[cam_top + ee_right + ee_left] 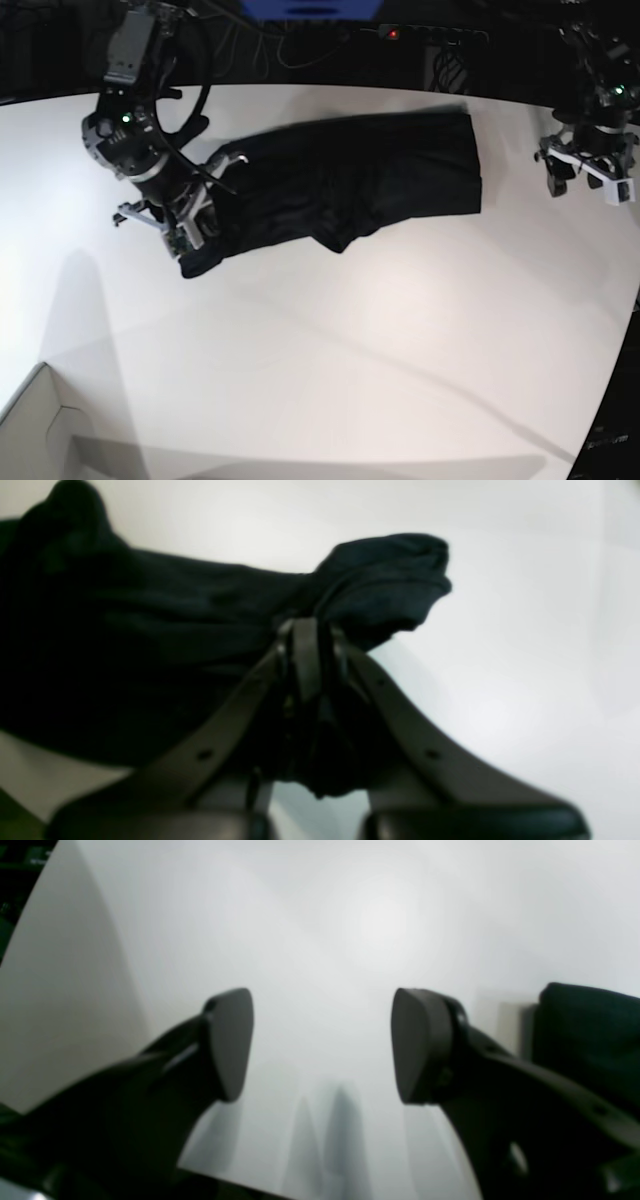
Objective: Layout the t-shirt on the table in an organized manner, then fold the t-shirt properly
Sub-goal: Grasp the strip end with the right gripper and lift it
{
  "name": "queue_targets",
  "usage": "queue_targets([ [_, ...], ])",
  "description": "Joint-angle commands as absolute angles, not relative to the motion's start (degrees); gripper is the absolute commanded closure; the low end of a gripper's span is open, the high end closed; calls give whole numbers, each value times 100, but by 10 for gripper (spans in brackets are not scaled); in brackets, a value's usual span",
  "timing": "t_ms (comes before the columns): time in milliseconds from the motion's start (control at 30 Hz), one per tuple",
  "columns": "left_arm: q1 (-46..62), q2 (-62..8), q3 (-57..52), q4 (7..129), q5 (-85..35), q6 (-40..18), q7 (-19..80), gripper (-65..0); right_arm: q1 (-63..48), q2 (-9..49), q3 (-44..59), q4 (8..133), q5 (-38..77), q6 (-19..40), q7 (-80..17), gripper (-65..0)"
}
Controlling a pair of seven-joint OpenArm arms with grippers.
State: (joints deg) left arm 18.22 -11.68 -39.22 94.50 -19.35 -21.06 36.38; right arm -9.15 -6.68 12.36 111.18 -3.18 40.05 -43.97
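The black t-shirt lies rumpled across the far part of the white table, stretched from left to right. My right gripper is at the shirt's left end and is shut on a bunched fold of the t-shirt, with cloth draped over the fingers. My left gripper hangs above the table's far right, well clear of the shirt's right edge. In the left wrist view it is open and empty, with the t-shirt at the right edge of that view.
A pale cardboard box corner sits at the table's near left. Dark cables and equipment run behind the far edge. The curved table edge falls away on the right.
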Motion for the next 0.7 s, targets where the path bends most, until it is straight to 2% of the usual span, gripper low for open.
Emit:
queue_targets([
  [0,1798,-1262,-3943,9525,-1965,-2114,3512,-419,-866,-673,1156,11319,-189,4000,-4242,0],
  [300,1754,-1262,-3943,9578,-1991,-2114,4286,-418,-1376,-681,101,11600,-180,4000,-4154,0],
  [667,1789,-804,-3943,9578,-1947,-2114,4400,-418,-1938,-655,-1622,11670,-180,4000,-3134,0],
])
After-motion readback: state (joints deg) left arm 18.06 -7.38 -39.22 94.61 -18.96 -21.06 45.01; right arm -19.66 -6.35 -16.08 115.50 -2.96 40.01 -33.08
